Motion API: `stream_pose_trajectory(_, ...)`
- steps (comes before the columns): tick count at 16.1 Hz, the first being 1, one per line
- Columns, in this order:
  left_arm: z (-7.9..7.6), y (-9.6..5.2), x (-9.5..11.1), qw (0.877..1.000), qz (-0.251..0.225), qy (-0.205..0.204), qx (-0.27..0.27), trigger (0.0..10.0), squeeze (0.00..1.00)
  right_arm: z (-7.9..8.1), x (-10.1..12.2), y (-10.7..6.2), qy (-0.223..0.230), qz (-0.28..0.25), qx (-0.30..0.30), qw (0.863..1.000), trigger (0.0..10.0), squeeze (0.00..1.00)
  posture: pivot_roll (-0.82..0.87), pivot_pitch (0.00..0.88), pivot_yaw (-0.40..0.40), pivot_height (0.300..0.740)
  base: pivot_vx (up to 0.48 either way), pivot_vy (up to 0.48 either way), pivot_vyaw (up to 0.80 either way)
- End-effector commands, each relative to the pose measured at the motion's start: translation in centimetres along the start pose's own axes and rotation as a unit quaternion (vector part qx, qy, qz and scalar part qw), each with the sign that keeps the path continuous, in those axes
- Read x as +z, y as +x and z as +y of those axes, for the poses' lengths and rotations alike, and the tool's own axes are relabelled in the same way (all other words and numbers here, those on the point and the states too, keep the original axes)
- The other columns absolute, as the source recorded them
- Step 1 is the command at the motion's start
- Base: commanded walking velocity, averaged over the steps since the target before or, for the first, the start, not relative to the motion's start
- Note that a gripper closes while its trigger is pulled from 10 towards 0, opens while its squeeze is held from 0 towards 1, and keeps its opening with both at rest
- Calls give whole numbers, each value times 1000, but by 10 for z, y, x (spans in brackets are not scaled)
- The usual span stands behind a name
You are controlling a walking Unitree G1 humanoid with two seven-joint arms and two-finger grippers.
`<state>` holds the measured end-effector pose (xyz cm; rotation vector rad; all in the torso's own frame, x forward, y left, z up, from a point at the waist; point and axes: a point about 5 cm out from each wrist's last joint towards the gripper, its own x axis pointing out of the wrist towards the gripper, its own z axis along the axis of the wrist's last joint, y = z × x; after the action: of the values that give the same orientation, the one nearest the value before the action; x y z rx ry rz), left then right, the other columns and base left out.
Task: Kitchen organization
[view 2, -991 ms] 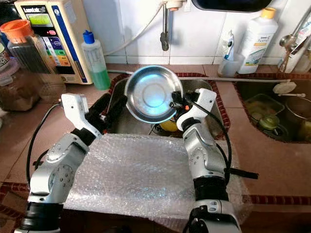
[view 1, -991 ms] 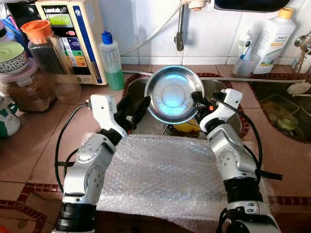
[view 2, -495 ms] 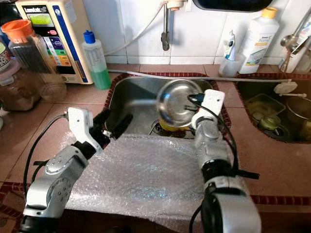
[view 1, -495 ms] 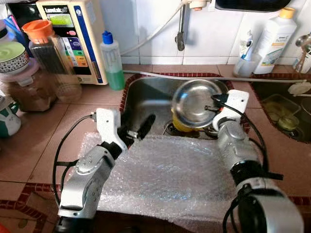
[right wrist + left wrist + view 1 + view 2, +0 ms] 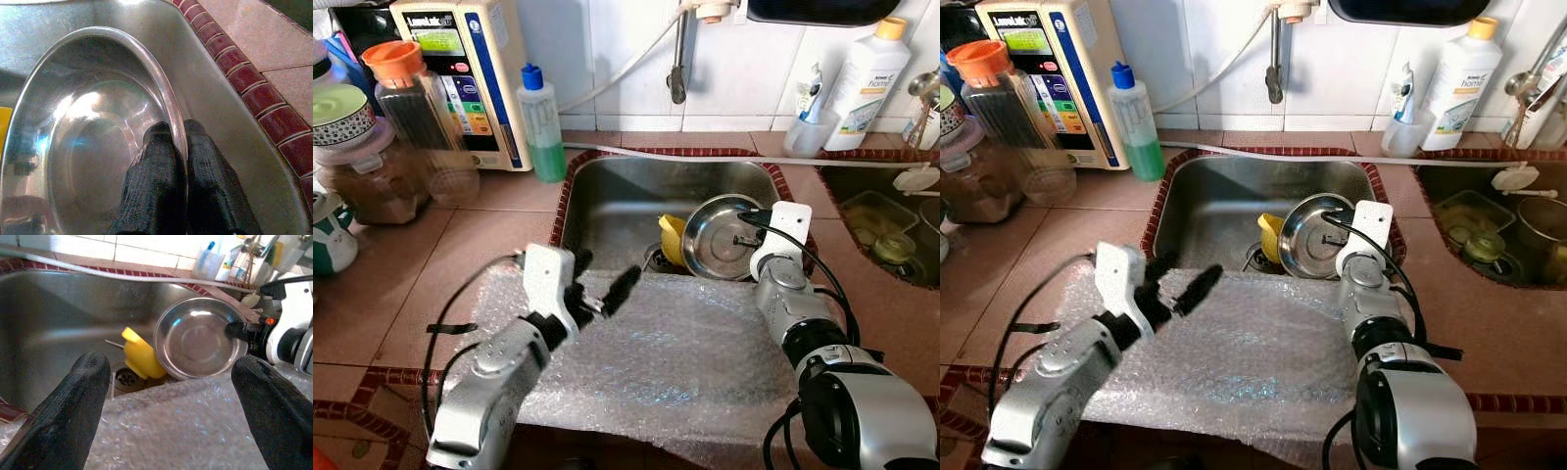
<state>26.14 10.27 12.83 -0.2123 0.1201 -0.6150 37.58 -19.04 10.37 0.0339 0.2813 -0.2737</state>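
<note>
A round steel bowl (image 5: 717,240) rests tilted in the right part of the sink (image 5: 617,196), leaning beside a yellow plastic item (image 5: 672,238) near the drain. My right gripper (image 5: 177,142) is shut on the bowl's rim, one finger inside and one outside. Its white wrist (image 5: 787,229) hangs over the sink's front right corner. My left gripper (image 5: 601,277) hovers open over the far edge of the bubble wrap sheet (image 5: 656,357), pointing at the sink with nothing between its fingers (image 5: 73,406). From the left wrist the bowl (image 5: 198,338) and yellow item (image 5: 139,355) lie ahead.
A green soap bottle (image 5: 540,122), a water purifier (image 5: 460,69) and jars (image 5: 406,103) stand at the back left. The faucet (image 5: 676,64) hangs over the sink. A white bottle (image 5: 867,73) and a second basin (image 5: 876,220) with dishes are on the right.
My right gripper has lowered the bowl from above the sink down into the basin's right side. My left gripper has drawn back from the bowl to the bubble wrap, open.
</note>
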Motion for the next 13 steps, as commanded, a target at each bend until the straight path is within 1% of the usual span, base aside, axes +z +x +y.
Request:
stream_pose_trajectory(1, 1, -1, 5, 1000, -1, 13, 0, 10000, 1000, -2, -13, -1, 7, 30, -8, 999, 10000, 945, 192, 46, 66, 740, 0, 0, 0)
stream_pose_trajectory(2, 2, 0, 7, 1000, 0, 15, 1, 10000, 1000, -2, -14, -2, 14, 34, -8, 999, 10000, 1000, 192, 46, 66, 740, 0, 0, 0)
stream_pose_trajectory(5, 1, 0, 4, 1000, 8, 17, -2, 10000, 1000, -3, -19, -2, 27, 46, -10, 999, 10000, 1000, 190, 45, 67, 740, 0, 0, 0)
stream_pose_trajectory(7, -2, 0, 3, 1000, 13, 23, -7, 10000, 1000, -5, -19, -2, 48, 52, -10, 997, 10000, 1000, 190, 44, 69, 740, 0, 0, 0)
stream_pose_trajectory(11, 0, 1, 4, 1000, 14, 25, -4, 10000, 1000, -4, -18, -1, 52, 52, -5, 997, 10000, 1000, 191, 44, 69, 740, 0, 0, 0)
stream_pose_trajectory(13, 0, 1, 4, 1000, 16, 27, -4, 10000, 1000, -4, -17, -1, 71, 48, -2, 996, 10000, 1000, 191, 46, 72, 740, 0, 0, 0)
